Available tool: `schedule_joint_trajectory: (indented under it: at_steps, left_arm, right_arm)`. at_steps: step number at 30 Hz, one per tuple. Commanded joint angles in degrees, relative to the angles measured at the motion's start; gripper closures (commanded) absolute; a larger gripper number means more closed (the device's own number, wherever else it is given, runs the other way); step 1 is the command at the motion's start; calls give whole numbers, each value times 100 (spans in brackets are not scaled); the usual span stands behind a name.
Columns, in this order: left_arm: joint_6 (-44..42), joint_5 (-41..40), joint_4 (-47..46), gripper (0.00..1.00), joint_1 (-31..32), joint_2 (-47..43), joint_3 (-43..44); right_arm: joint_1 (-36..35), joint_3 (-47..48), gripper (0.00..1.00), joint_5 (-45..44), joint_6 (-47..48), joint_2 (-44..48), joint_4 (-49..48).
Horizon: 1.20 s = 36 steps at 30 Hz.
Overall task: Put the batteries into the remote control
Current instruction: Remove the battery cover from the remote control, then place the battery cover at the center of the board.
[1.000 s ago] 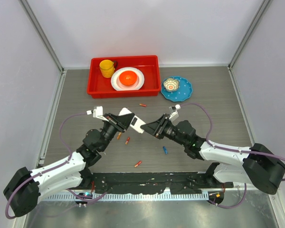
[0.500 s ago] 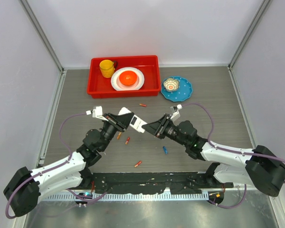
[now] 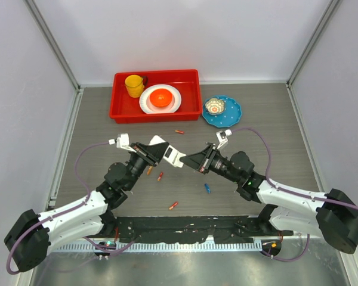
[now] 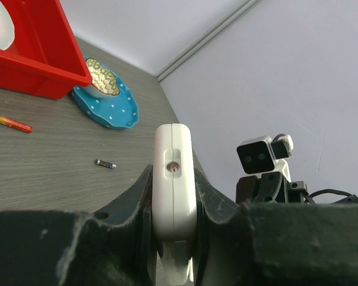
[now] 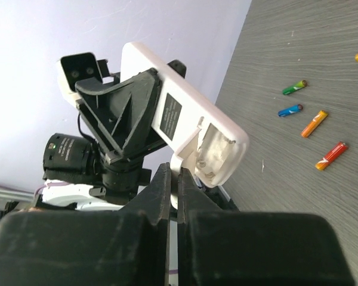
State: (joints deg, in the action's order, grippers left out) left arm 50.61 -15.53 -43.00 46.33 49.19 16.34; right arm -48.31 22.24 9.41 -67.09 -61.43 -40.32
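2 tools meet above the table (image 3: 268,131): the left tool (image 4: 174,190) stays clenched on the remote control (image 4: 173,149), while the right tool (image 5: 174,179), fingers pressed together, has resettled slightly at its open, empty battery bay (image 5: 218,156), so the batteries (image 3: 160,176) lying on the table remain unloaded.
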Motion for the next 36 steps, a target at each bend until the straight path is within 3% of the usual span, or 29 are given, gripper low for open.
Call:
schedule_joint_trajectory:
  at_steps: [1,8,10,15,20,24,36]
  left_arm:
    - [2,-135,-305,100,17,-103,10]
    - [-7,-143,-314,100,-9,-76,36]
    - [-33,-187,-235,100,-27,-181,36]
    - [-165,-328,222,100,-194,-594,-8]
    - [-113,-284,345,100,-308,-832,-78]
    - [45,-153,223,100,-308,-797,-157]
    - [221,-108,108,100,-317,-911,-386]
  right_arm:
    - [77,-79,99,500,135,228,-371]
    - [261,-228,99,755,152,517,-486]
    - [471,-360,99,633,187,980,-408]
    - [753,-475,99,-281,1038,1958,1101]
    - [876,-992,99,-1422,979,2188,1325]
    - [990,-1309,99,-1811,882,1697,745]
    - [1350,-1372,99,-1600,636,-421,-679]
